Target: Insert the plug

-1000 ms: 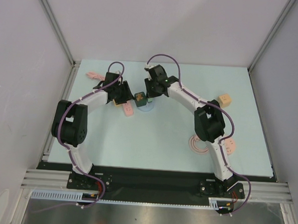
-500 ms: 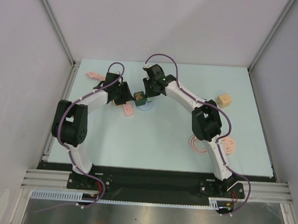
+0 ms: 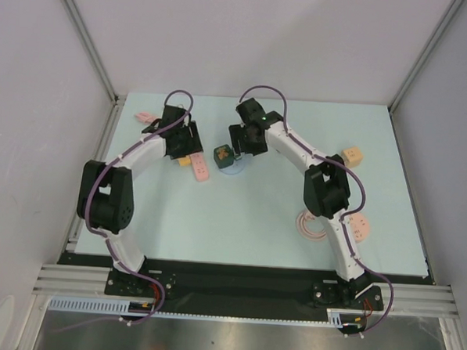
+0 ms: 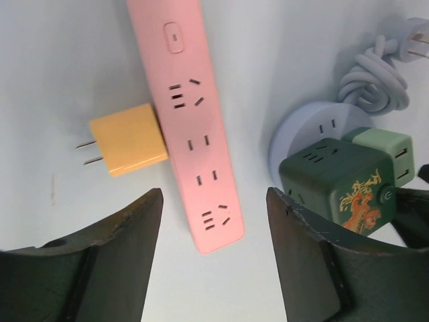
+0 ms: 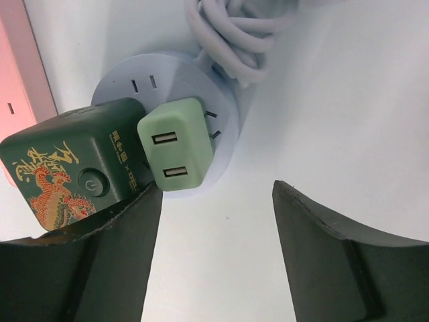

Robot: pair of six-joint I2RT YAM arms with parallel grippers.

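My right gripper (image 5: 218, 194) (image 3: 243, 149) stands open and empty just right of a light green plug (image 5: 175, 151). That plug rests on a round white socket base (image 5: 174, 77) against a dark green cube socket (image 5: 67, 161) (image 3: 223, 155), its prongs out of sight. My left gripper (image 4: 214, 218) (image 3: 191, 149) is open over the near end of a pink power strip (image 4: 194, 114) (image 3: 201, 170). An orange plug (image 4: 127, 139) lies on the table touching the strip's left side, prongs pointing away. In the left wrist view the light green plug (image 4: 383, 149) peeks out behind the green cube (image 4: 332, 184).
A coiled white cord (image 5: 234, 30) with its own plug (image 4: 415, 40) lies behind the round base. A tan cube adapter (image 3: 352, 156), a pink round socket (image 3: 360, 227) and a ring of cord (image 3: 312, 226) lie right. A pink item (image 3: 146, 118) sits far left.
My right gripper has opened, let go of the light green plug and drawn back to the right. My left gripper has opened a little wider and shifted back left.
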